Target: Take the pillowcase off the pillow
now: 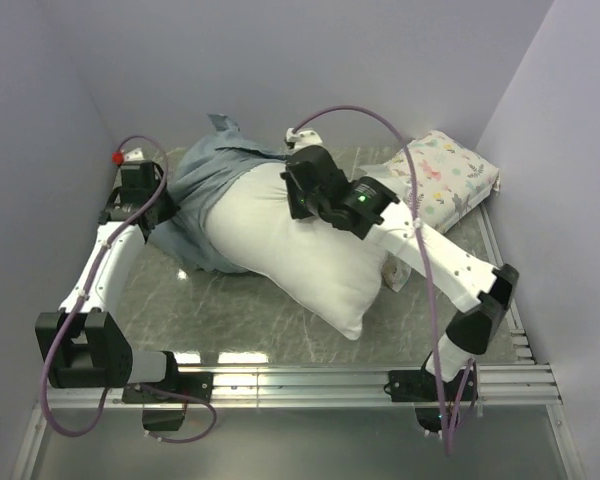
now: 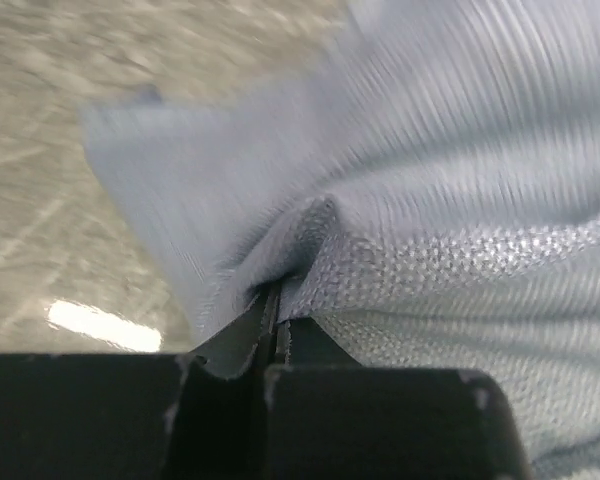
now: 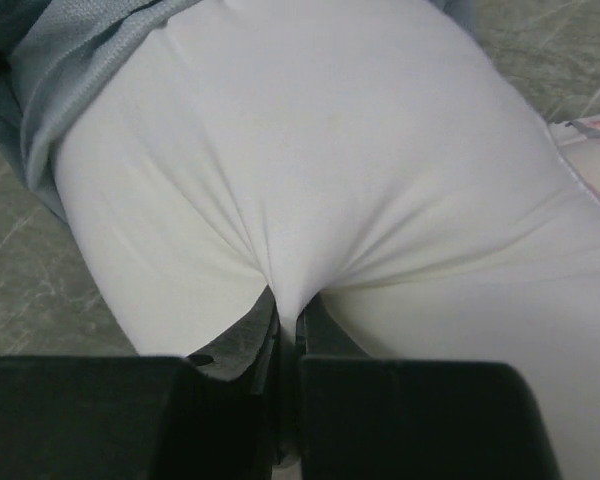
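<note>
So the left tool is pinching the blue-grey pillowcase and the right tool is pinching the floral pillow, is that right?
Not quite. The right tool is pinched on the plain white pillow, as the right wrist view shows. The floral pillow lies at the far right, free of both tools. The left tool is indeed pinching the blue-grey pillowcase.

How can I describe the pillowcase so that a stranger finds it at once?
Start at the big white pillow in the middle of the table. The pillowcase bunches around its far-left end: grey-blue cloth, unlike the cream floral pillow at right.
</note>
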